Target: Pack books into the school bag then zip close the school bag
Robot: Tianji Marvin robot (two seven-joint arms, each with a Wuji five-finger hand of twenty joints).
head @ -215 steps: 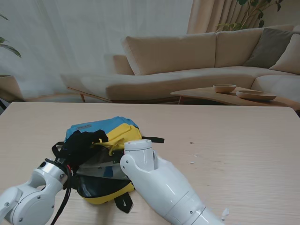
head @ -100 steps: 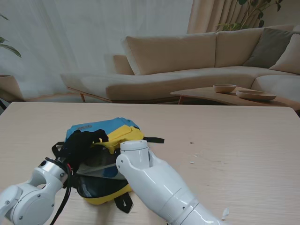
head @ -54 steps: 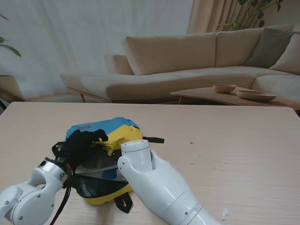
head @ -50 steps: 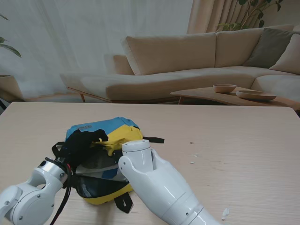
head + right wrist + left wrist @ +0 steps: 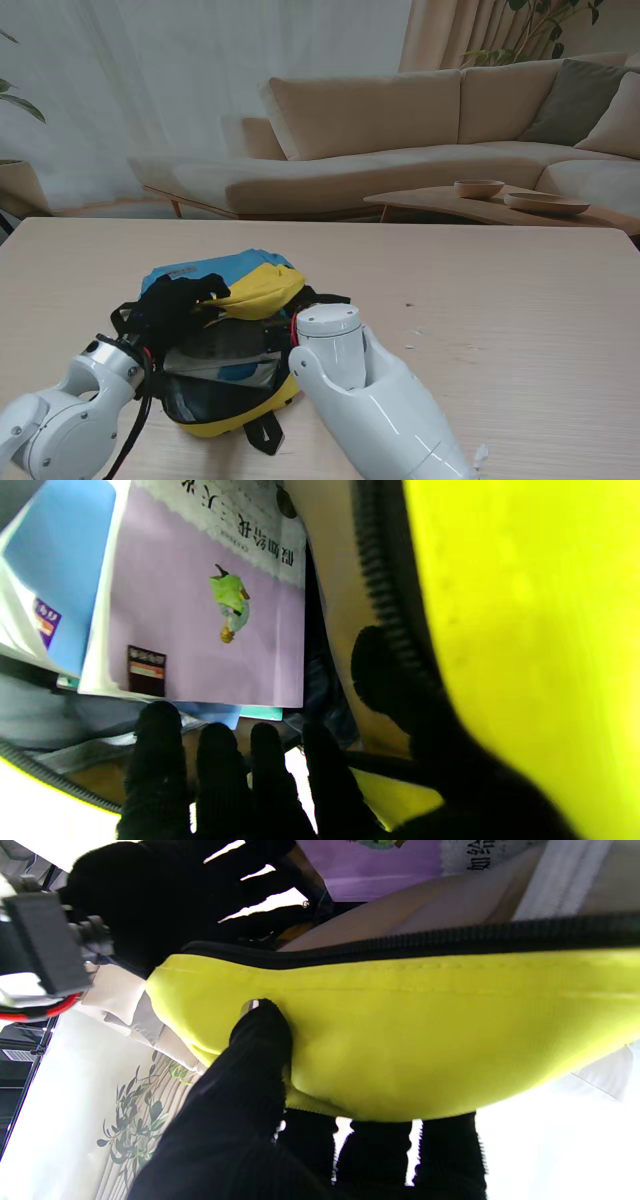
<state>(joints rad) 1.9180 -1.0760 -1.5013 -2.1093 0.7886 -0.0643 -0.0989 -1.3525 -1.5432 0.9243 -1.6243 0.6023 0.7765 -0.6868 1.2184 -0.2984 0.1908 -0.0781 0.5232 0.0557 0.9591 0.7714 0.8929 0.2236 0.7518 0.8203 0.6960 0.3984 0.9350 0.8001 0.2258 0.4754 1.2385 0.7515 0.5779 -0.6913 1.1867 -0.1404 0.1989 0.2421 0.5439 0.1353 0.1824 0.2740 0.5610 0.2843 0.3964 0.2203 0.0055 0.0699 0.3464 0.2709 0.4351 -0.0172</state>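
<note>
The blue and yellow school bag (image 5: 200,275) lies on the table to my left, its mouth gaping toward me. My left hand (image 5: 175,305) is shut on the yellow flap (image 5: 425,1040), thumb on one side and fingers behind. My right hand (image 5: 240,780) reaches into the mouth with fingers straight and apart, its thumb (image 5: 385,680) against the zipper edge (image 5: 380,580); in the stand view its own forearm (image 5: 360,390) hides it. A purple book (image 5: 200,630) and a blue book (image 5: 60,555) lie inside the bag.
Black straps (image 5: 262,432) trail from the bag toward me and to its right (image 5: 330,298). The pale wooden table (image 5: 500,320) stretches out to the right. A sofa (image 5: 400,130) and a low table with bowls (image 5: 480,205) stand beyond the far edge.
My right forearm has swung to the right. The yellow flap has lifted and flattened, and the bag's mouth gapes wider. The left hand has kept its hold in place.
</note>
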